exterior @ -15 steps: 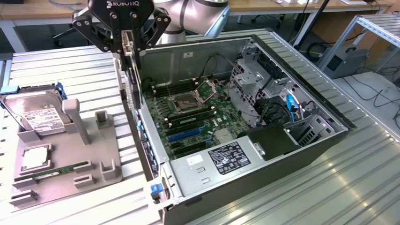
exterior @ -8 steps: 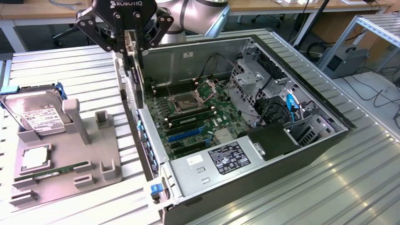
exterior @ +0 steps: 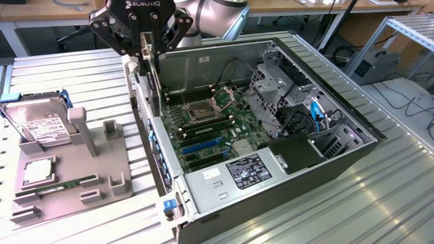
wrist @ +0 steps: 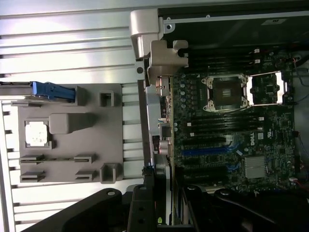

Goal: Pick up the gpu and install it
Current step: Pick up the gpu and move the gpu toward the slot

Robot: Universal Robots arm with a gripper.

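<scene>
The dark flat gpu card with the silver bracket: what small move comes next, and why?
Probably move the dark flat gpu card sideways, farther in over the case, toward the blue slot. The gripper holds it upright above the case wall, not yet seated, and that slot is empty.

The case (exterior: 339, 157) lies open on the desk (exterior: 379, 203), with the motherboard (exterior: 210, 134) on its floor. Beside it, on the exterior view's left, a tray (exterior: 101, 175) carries a hard drive (exterior: 40, 124) at the back, with a CPU (exterior: 38, 172) and a RAM stick (exterior: 64, 184) before it. The gpu (exterior: 154, 89) hangs upright in the hand (exterior: 150, 51), over the case wall nearest the tray.
</scene>
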